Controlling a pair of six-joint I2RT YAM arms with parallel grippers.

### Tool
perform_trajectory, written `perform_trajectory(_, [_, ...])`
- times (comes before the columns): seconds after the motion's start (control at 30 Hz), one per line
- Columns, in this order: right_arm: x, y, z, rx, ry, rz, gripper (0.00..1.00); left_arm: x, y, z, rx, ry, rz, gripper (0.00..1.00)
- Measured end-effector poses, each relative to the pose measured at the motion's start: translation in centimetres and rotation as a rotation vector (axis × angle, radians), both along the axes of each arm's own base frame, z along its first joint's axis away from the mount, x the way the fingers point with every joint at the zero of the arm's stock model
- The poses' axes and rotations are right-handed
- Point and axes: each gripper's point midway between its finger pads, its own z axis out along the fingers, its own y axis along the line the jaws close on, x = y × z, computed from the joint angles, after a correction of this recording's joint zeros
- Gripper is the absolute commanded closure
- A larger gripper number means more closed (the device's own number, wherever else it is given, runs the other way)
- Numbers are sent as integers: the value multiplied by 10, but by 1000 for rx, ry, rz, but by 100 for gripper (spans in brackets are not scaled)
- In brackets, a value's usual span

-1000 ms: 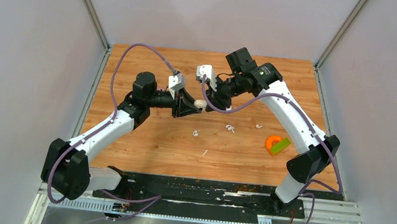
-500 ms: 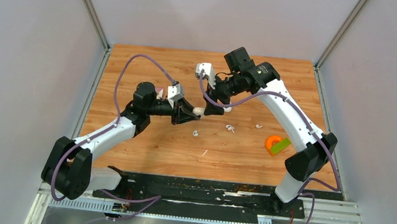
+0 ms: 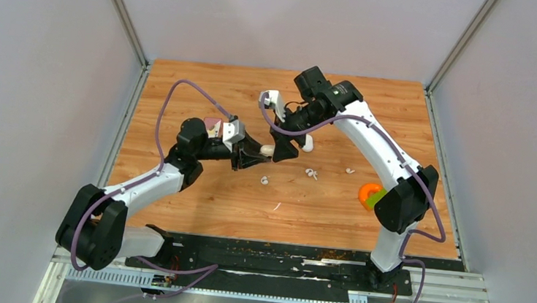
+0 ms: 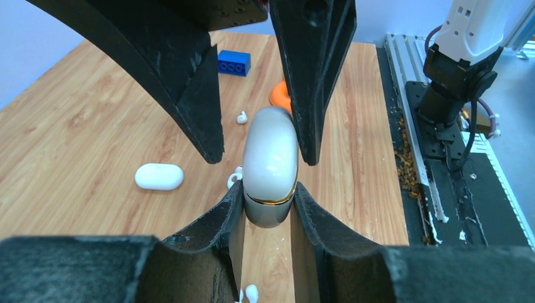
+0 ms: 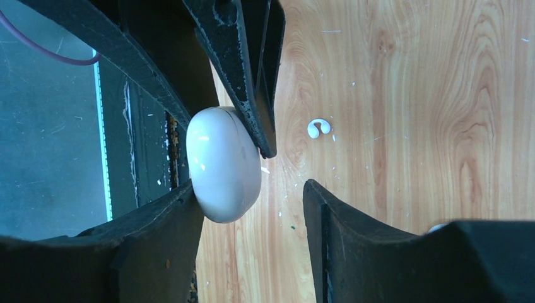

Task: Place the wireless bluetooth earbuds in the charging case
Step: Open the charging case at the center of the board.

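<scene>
Top external: wood-grain table (image 3: pixel 231 207); grey walls (image 3: pixel 35 102); earbuds (image 3: pixel 312 174) scattered.

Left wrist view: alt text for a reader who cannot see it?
The left gripper clamps a closed white charging case, with the open right gripper flanking its top. Loose earbuds, a blue brick and a second white case lie on the wooden table beyond.

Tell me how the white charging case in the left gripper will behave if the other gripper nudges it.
Probably slippery: the charging case looks glossy and rounded, and the left gripper pinches only one end. It seems a rigid shell, so unlikely to deform. It might pivot in that grip if the open right gripper presses it off-centre.
</scene>
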Motion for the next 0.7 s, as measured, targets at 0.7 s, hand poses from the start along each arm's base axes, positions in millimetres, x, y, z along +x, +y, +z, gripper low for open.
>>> perform_trajectory(0.7, [14,-5,28,66,45,-85,42,-4,-5,-3,8,-110,-24,100])
